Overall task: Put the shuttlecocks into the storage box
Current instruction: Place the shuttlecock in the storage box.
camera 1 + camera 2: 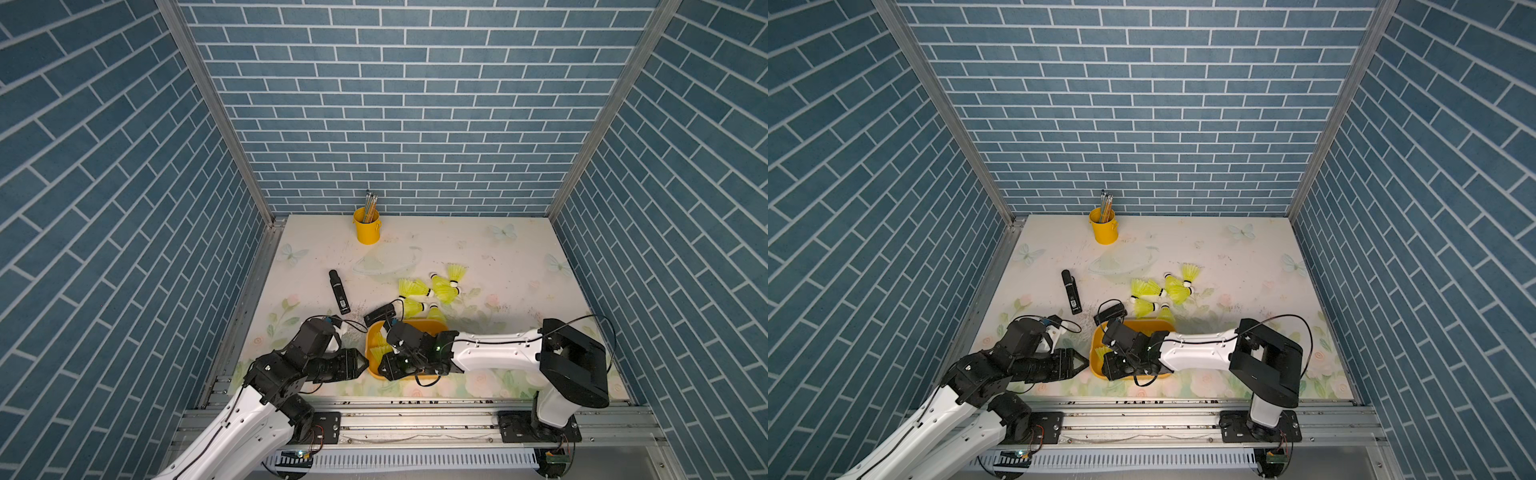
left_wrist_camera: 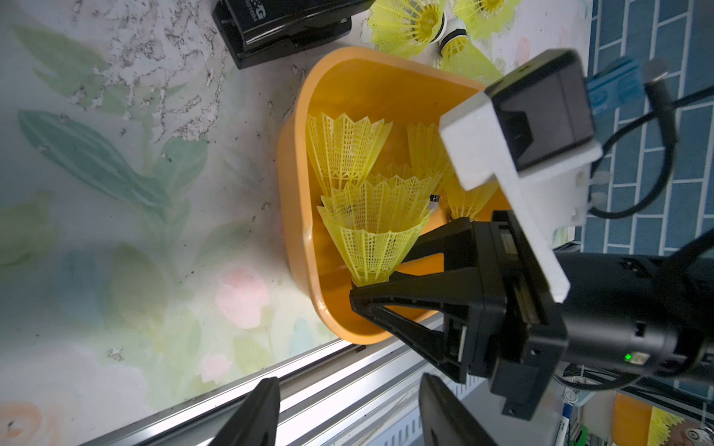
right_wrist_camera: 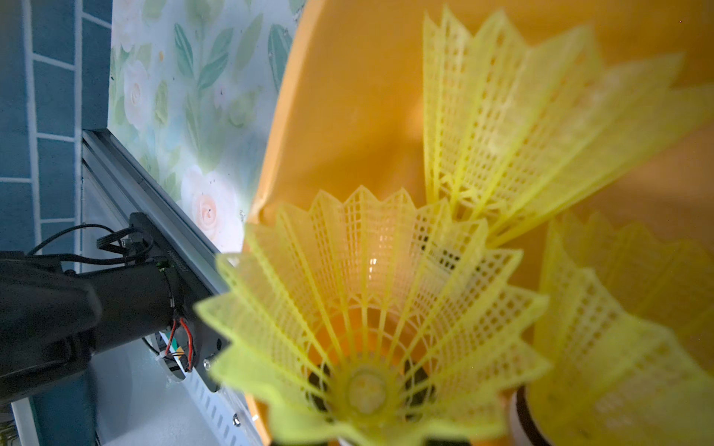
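- The left gripper [image 1: 364, 365]: we find its jaws parted and empty, just beside the left end of the shallow orange-yellow plastic storage box [image 1: 415, 322], near the front edge of the floral desk [image 1: 519, 270].
- The right gripper [image 2: 380, 278]: inside the box, its jaws flank the cork of one neon yellow-green mesh-skirted shuttlecock [image 2: 371, 235]. Whether they pinch it or stand just clear, we cannot tell. Its long axis lies across the gripper's line, with the skirt opening toward the box's far rim.
- Several more shuttlecocks [image 2: 344, 150] lie in the box.
- The loose shuttlecocks [image 1: 432, 291]: clustered beyond the box's far rim, pointing variously. We judge the right arm nearer.
- The round yellow pencil bucket [image 1: 366, 228]: at the desk's far edge.
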Available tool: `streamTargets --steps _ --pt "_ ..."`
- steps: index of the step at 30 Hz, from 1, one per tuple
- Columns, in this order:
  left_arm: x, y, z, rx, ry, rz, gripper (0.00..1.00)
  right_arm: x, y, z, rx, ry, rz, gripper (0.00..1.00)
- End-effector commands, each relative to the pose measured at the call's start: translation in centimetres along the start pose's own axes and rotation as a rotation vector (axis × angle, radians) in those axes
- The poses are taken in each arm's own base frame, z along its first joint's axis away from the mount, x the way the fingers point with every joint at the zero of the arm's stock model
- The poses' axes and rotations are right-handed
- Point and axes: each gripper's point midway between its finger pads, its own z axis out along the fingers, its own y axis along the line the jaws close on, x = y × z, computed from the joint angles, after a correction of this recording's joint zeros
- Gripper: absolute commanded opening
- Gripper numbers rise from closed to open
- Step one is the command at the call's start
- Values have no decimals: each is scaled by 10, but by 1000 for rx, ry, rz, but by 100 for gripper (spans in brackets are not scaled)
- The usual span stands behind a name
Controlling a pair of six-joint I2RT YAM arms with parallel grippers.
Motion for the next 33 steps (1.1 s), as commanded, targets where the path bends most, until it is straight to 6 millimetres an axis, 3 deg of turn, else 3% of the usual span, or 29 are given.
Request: streamTargets --steps 1,16,33 --pt "1 2 2 -7 4 14 64 -3 2 1 -2 13 20 39" --pt "-3 -1 3 -4 -2 17 64 -10 4 -9 -7 -5 31 41" --pt "-20 -18 -6 32 -56 15 65 -30 16 -46 -11 -69 18 47"
